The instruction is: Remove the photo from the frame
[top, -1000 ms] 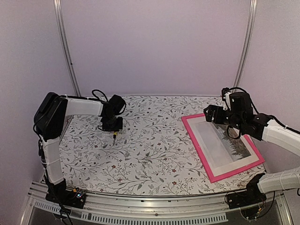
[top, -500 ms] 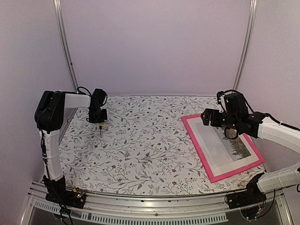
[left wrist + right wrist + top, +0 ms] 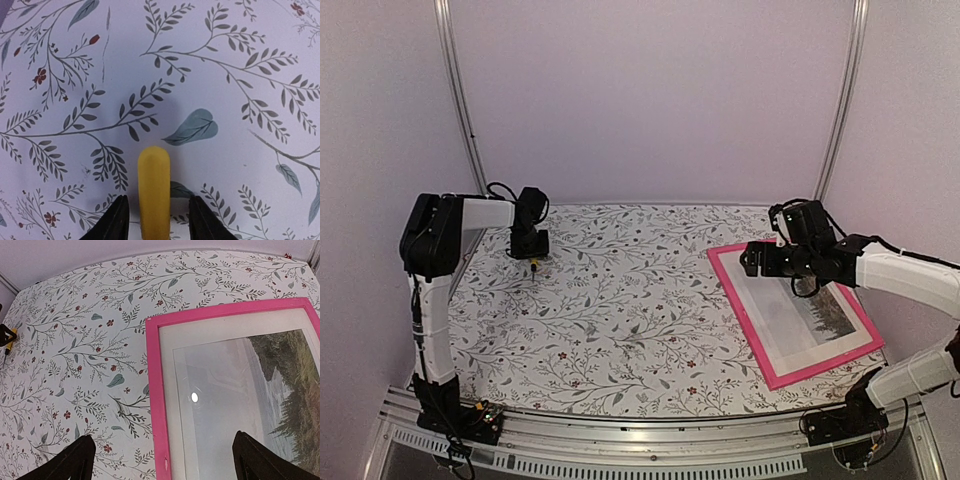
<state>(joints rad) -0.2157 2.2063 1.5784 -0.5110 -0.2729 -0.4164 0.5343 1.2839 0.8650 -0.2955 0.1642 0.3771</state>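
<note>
**Fig.** Thin rectangular pink frame (image 3: 825,367), flat at 3 o'clock on the matte floral tablecloth (image 3: 620,320), encloses the glossy, white-bordered photo (image 3: 800,318). Right gripper (image 3: 752,258) hovers over the frame's 11 o'clock corner, jaws spread wide. Left gripper (image 3: 156,202), at 10 o'clock, has its jaws slightly parted, with gaps either side of a rounded yellow rod (image 3: 153,170).

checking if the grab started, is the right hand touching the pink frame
Apart. The right wrist view shows the open right hand hanging well above the pink frame, both fingers clear of it.
</note>
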